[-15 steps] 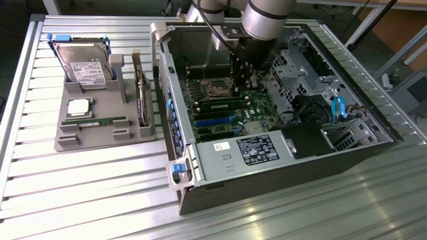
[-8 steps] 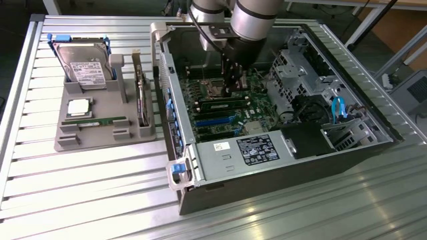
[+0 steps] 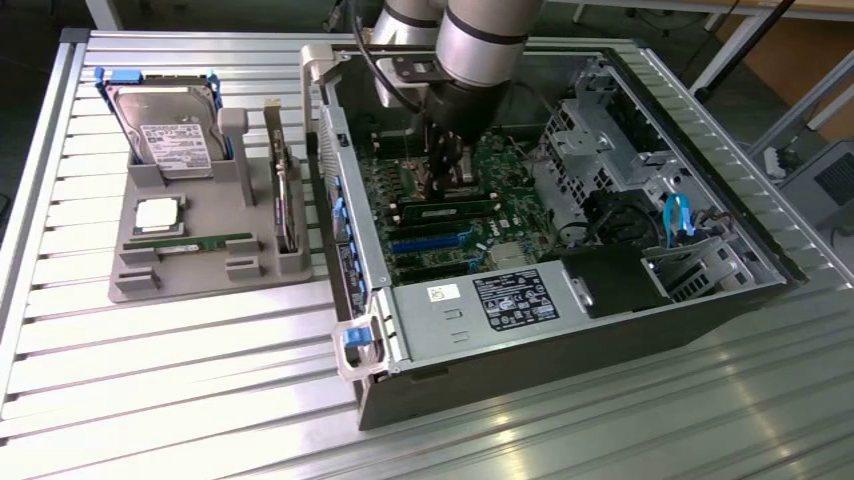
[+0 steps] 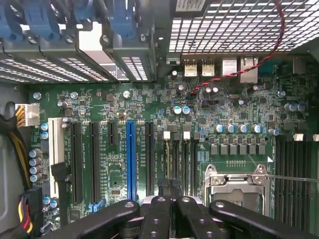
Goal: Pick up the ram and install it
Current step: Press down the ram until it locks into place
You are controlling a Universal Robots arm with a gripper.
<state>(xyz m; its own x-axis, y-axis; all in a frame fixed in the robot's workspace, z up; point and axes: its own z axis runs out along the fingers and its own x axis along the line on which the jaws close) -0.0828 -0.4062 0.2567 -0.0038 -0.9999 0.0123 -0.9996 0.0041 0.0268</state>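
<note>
Looking into the open computer case [image 3: 561, 330], I have the gripper [image 3: 447, 170] low over the motherboard [image 4: 149, 109], fingers [image 4: 169, 186] pinched together with nothing I can make out between them. One ram stick [image 3: 447, 212] lies seated in a slot just at six o'clock of the gripper in the exterior view — installed, I think, though the arm shades it. A second ram stick [image 3: 194, 243] waits on the grey tray [image 3: 140, 285] outside the case, well apart at nine o'clock. So roughly one stick looks in — whether its latches are closed I cannot tell.
</note>
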